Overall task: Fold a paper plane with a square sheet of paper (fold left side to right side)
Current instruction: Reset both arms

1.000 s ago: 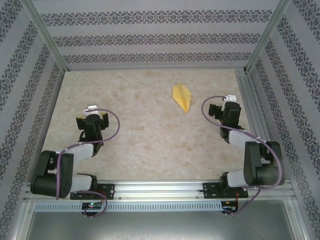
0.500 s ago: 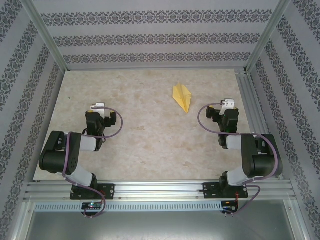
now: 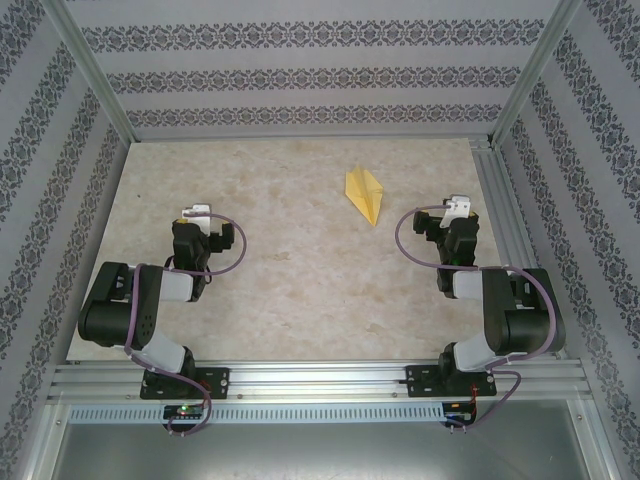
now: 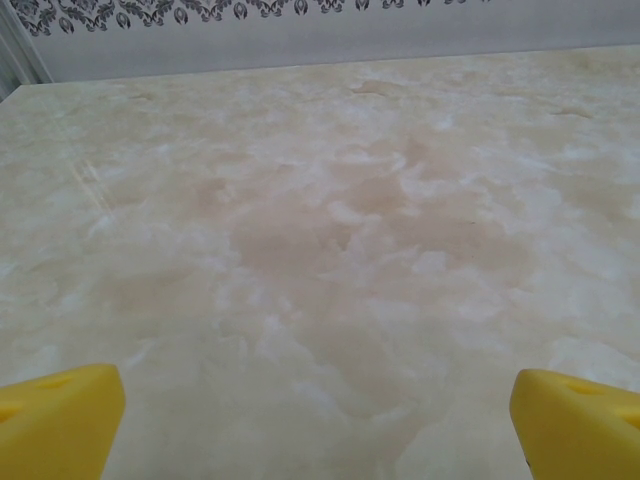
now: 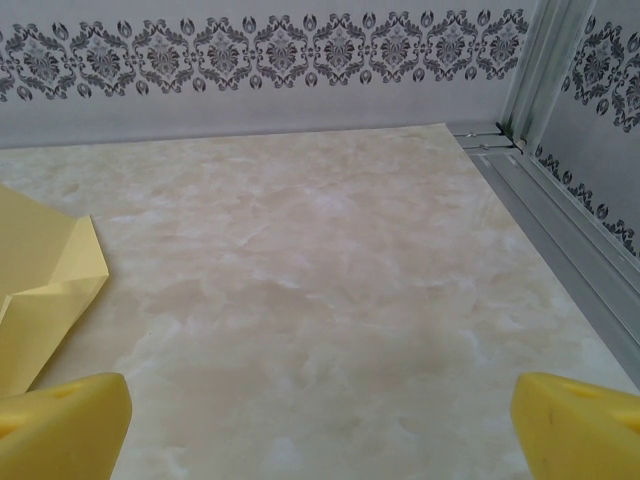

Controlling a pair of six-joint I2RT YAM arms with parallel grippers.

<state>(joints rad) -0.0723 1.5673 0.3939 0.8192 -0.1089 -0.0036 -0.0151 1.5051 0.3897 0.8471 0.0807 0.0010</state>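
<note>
The square sheet of paper lies folded into a narrow pointed yellow paper plane (image 3: 364, 194) on the marbled table, right of centre toward the back, with its tip pointing toward the near right. Its creased edge shows at the left of the right wrist view as the paper plane (image 5: 40, 290). My right gripper (image 3: 446, 228) stands open a short way to the near right of it, apart from it, with nothing between its yellow fingertips (image 5: 570, 425). My left gripper (image 3: 208, 236) is open over bare table on the left, its fingertips (image 4: 60, 420) wide apart.
The beige marbled table (image 3: 290, 260) is walled by patterned panels on three sides. An aluminium rail (image 3: 500, 200) runs along its right edge close to the right arm. Another rail (image 3: 320, 375) carries both arm bases at the near edge.
The left gripper has moved slightly to the right, and the right gripper has barely moved. They have held still for the last half second. The paper plane has not moved.
</note>
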